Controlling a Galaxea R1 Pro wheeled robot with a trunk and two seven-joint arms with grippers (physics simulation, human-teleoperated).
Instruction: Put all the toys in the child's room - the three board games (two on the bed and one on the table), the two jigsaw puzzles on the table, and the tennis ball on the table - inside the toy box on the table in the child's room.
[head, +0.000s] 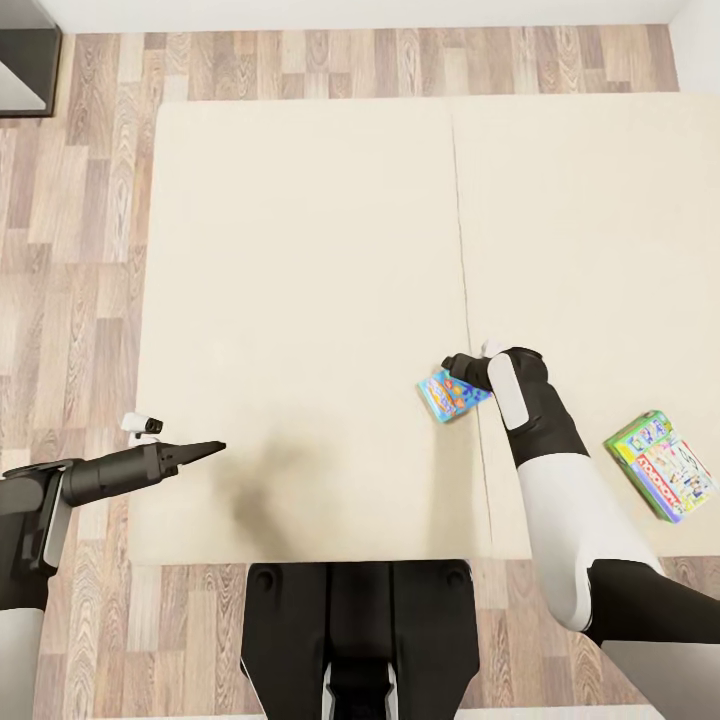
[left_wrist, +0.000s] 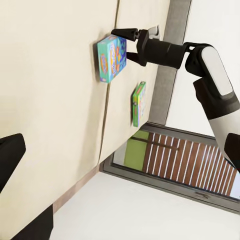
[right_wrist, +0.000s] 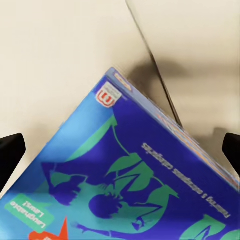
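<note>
A blue board game (head: 452, 394) lies on the beige mattress of the bed (head: 300, 300), beside the seam between its two sections. My right gripper (head: 452, 368) is open directly over it, one finger on each side of the box's far edge. The right wrist view has the blue lid (right_wrist: 135, 190) close up between two wide-apart fingertips (right_wrist: 10, 155). In the left wrist view the box (left_wrist: 112, 57) shows with the right gripper (left_wrist: 127, 45) around its end. A green-edged board game (head: 663, 466) lies flat near the bed's right front. My left gripper (head: 215, 447) is open and holds nothing, over the bed's left front.
Wood-plank floor (head: 70, 250) surrounds the bed on the left, far and near sides. A dark cabinet corner (head: 25, 55) stands at the far left. My base (head: 360, 620) is against the bed's front edge. The bed's grey frame (left_wrist: 172, 60) runs behind the green-edged game (left_wrist: 138, 102).
</note>
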